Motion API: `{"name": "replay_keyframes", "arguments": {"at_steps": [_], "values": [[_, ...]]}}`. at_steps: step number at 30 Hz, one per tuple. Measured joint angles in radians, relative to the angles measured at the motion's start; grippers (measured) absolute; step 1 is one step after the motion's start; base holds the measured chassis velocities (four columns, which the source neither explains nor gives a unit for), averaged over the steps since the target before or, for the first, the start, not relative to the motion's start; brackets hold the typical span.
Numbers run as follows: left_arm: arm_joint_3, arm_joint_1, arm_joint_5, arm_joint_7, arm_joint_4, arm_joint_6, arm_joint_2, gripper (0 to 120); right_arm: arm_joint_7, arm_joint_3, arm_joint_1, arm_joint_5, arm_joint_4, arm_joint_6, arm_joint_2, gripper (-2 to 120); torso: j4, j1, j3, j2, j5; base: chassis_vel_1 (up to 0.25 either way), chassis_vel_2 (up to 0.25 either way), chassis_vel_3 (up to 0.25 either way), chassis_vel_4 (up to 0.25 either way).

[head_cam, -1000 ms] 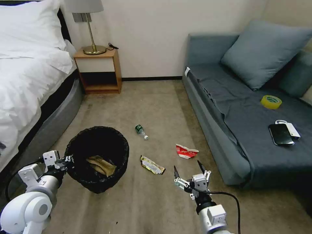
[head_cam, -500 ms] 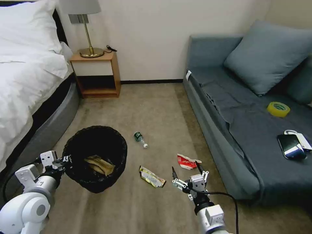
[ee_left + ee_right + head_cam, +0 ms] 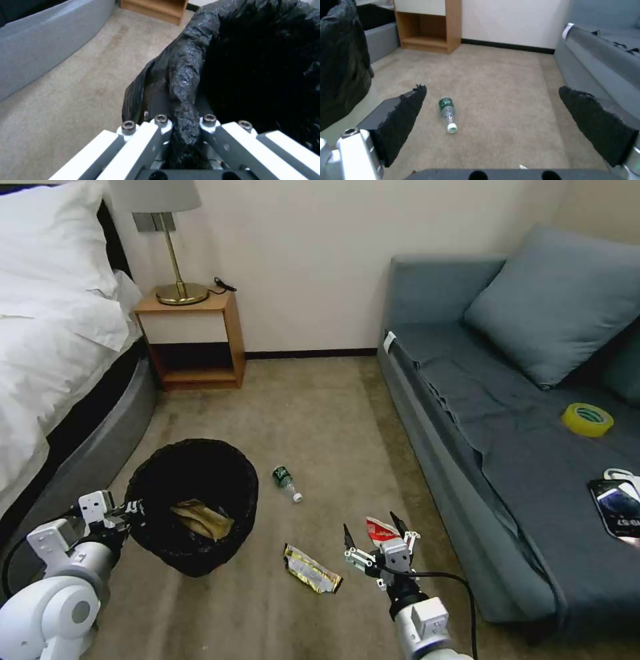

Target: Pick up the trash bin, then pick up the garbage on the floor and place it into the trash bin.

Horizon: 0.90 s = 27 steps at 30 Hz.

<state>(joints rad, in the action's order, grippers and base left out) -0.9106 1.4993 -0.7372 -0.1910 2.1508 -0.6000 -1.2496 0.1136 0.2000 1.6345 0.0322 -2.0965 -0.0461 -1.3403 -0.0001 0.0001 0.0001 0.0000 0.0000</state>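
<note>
The left gripper (image 3: 183, 125) pinches the crinkly black trash bin (image 3: 192, 505) rim; the right gripper (image 3: 373, 532), spread wide, hovers seemingly over the red-and-white wrapper (image 3: 381, 528), at the bin's three o'clock.

Open carpet (image 3: 313, 413) runs between the bed (image 3: 53, 380) on the left and the sofa (image 3: 507, 460) on the right, back to the nightstand (image 3: 193, 340). The trash bin (image 3: 193, 500) blocks the left side of that lane. The right gripper (image 3: 373, 533), jaws spread, hangs close to the sofa's front edge, over the red-and-white wrapper (image 3: 380, 528) (partly hidden). Bare floor surrounds the green bottle (image 3: 285, 481) and the gold wrapper (image 3: 312, 569).
</note>
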Motion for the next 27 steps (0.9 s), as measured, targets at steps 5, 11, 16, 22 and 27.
{"name": "replay_keyframes", "arguments": {"at_steps": [5,11,16,22,27], "values": [[-0.002,-0.001,0.000,0.009,-0.007,0.001,-0.003,3,0.001,-0.038,-0.084,-0.078,0.042,-0.045,0.055,100,0.0001,0.000,0.000,0.000,0.0000,-0.009,0.009,0.016,-0.008],[0.002,-0.003,0.005,0.012,-0.013,0.001,-0.017,3,-0.002,-0.139,-0.214,-0.197,0.130,-0.111,0.166,100,0.0001,0.000,0.000,0.000,0.0001,0.000,0.000,0.000,0.000],[0.000,0.001,0.011,0.020,-0.010,0.002,-0.027,3,-0.002,-0.227,-0.306,-0.309,0.186,-0.167,0.245,100,0.0000,0.000,0.000,0.000,0.0000,0.000,0.000,0.000,0.000],[-0.021,0.007,0.011,0.027,-0.005,0.002,-0.029,3,-0.002,-0.403,-0.546,-0.502,0.292,-0.260,0.334,100,0.0005,0.000,0.000,0.000,0.0000,0.000,0.000,0.000,0.000],[-0.036,0.008,0.010,0.028,-0.006,0.002,-0.032,3,-0.074,-0.528,-0.705,-0.616,0.384,-0.339,0.368,100,0.0002,0.000,0.000,0.000,0.0000,0.000,0.000,0.000,0.000]]}}
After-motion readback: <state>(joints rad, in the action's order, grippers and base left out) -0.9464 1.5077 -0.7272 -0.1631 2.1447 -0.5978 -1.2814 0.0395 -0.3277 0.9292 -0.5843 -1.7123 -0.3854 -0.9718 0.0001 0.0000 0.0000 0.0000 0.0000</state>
